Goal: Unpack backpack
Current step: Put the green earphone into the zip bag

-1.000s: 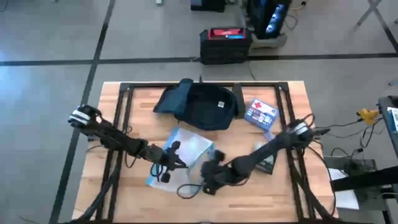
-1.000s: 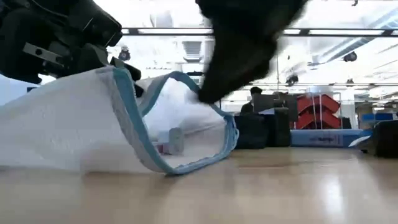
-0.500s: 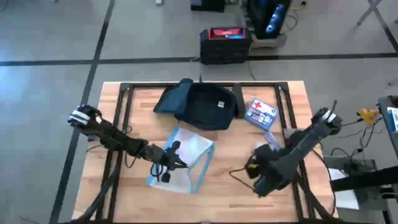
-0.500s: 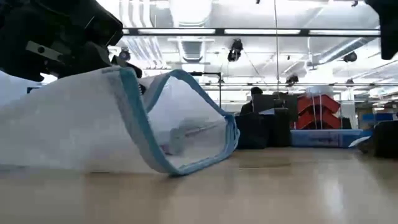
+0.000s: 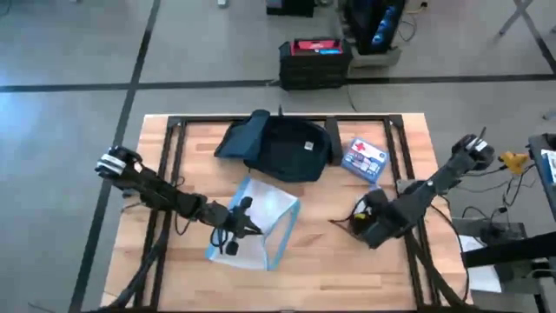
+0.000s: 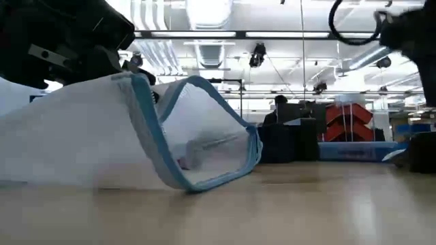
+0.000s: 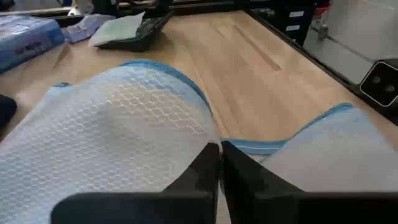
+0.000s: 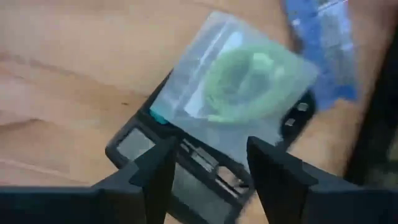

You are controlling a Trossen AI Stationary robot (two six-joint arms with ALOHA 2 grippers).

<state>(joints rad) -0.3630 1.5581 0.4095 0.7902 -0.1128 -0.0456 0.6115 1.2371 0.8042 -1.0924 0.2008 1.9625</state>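
Left gripper (image 5: 236, 228), fingers pressed together, sits lower centre-left of the high view; right gripper (image 5: 369, 228), fingers parted, lower right.

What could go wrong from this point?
1. The left gripper is shut on the mesh pouch rim; lifting could tip out the small items inside through its open mouth.
2. The right gripper, jaws apart, hovers over a plastic bag lying on a dark flat device; a grab may shove both toward the blue-white box.

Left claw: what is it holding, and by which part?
The left claw is shut on the mesh pouch, pinching its blue-trimmed opening edge.
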